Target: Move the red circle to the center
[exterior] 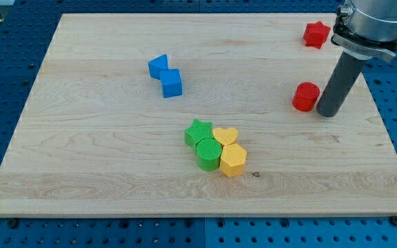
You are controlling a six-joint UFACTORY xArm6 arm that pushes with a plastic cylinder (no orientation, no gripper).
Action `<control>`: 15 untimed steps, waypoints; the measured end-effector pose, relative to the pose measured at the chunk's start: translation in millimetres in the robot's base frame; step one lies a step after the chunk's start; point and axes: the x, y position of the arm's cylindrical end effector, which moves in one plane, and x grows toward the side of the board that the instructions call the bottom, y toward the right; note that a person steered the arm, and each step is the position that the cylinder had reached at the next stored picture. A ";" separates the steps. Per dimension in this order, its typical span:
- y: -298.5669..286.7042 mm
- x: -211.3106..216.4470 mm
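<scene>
My tip (327,113) parked just right of the red circle (306,96), basically touching; no jaws, just a plain rod. Circle sitting on wooden board's (102,165) right side, below the red star (316,34)

The table (116,172) was seen to be of pale, matt wood with visible grain. The red circle (306,96) looked smooth and the green star (198,131) looked like ridged plastic. The rod (338,83) appeared dark and matt.
</scene>
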 end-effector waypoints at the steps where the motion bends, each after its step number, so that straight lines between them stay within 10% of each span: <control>1: -0.6 0.0; 6: -35.8 -65.2; 8: -135.7 -72.3; 9: -80.7 -74.0; 12: -161.7 -45.3; 15: -100.6 -12.1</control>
